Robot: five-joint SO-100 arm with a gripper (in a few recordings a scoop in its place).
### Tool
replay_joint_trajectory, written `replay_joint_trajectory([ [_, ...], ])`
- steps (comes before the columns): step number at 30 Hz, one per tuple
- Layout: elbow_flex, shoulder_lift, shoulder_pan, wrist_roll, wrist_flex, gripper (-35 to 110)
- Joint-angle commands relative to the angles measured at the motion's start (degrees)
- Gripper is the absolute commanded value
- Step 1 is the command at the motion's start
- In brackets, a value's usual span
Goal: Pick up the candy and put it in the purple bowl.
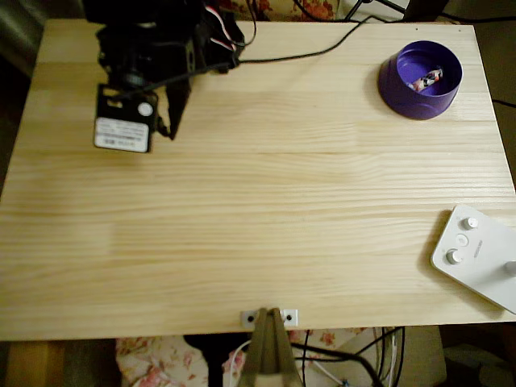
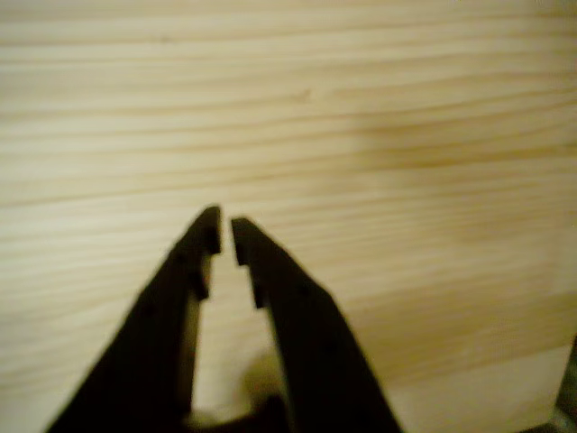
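Overhead view first: nearest the lens is the black arm w/ its gripper [image 1: 171, 121] at upper left of the frame, sitting low over the table [image 1: 258, 210] w/ the dark fingers pointing down-frame, nothing between them. Looks like a parked pose, well apart from everything else; likely bc its job is done. Purple bowl [image 1: 420, 79] sits at upper right, near the table's far corner, and the candy [image 1: 428, 79] lies inside on the lighter violet floor, slanted, not touching the rim. So task's thing is in the bowl; judged from that, the placing is complete. White device w/ knobs [image 1: 477, 254] lies at lower right, partly off the table edge, well apart from bowl & arm, out of the work path. Small metal bracket [image 1: 269, 318] at bottom-centre edge, prob. a mount for the stand below.

Wrist view: gripper [image 2: 225, 236] fills lower centre, the two black fingers nearly together at the tips, just a thin gap, gripping nothing. Bare wood grain of the table [image 2: 361, 135] behind, slightly blurred.
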Motion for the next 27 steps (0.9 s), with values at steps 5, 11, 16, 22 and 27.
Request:
replay_joint_trajectory([
  [5,3.78,6.33,3.52,1.41,-4.22,-1],
  [11,6.77,11.34,4.31,1.41,-2.46,-1],
  [16,9.40,15.64,4.39,1.41,-0.18,-1],
  [22,11.51,15.64,4.39,1.41,0.26,-1],
  [27,12.57,15.64,4.83,1.32,0.53,-1],
])
